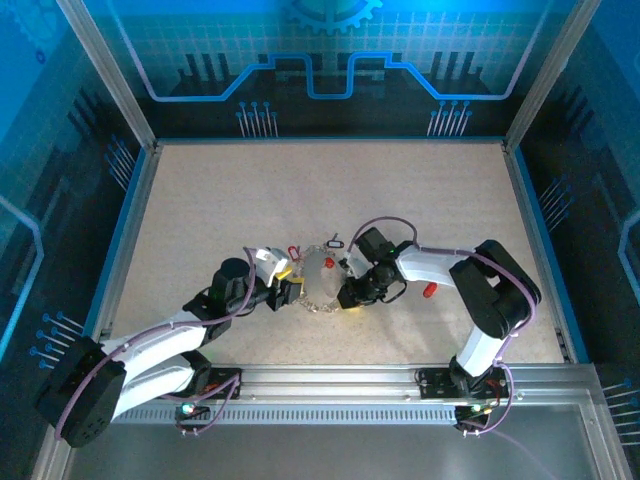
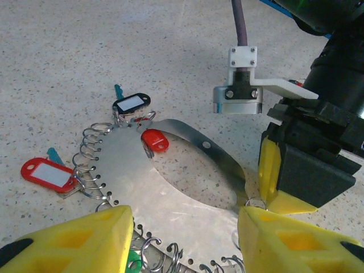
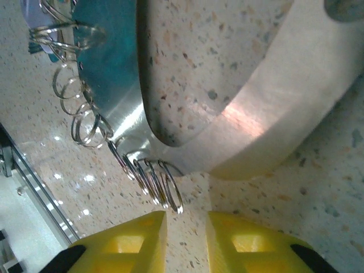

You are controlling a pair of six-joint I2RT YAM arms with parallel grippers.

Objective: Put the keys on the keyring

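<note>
The keyring (image 1: 322, 278) is a flat silvery loop edged with several small wire rings, lying between both arms. My left gripper (image 2: 185, 239) hovers over its left part, its yellow fingers part open. Several keys hang at its rim: a red-tagged one (image 2: 47, 173), a black-tagged one (image 2: 132, 103), a plain red one (image 2: 154, 140) and a green one (image 2: 133, 263). My right gripper (image 3: 186, 239) sits low on the loop's right side (image 1: 347, 297), its fingers a narrow gap apart and empty, just short of a cluster of wire rings (image 3: 159, 182) on the keyring band (image 3: 273, 114).
A small red piece (image 1: 430, 291) lies on the speckled table just in front of the right forearm. The right arm's camera bracket (image 2: 239, 94) hangs over the loop's far side. A metal rail (image 1: 330, 380) runs along the near table edge.
</note>
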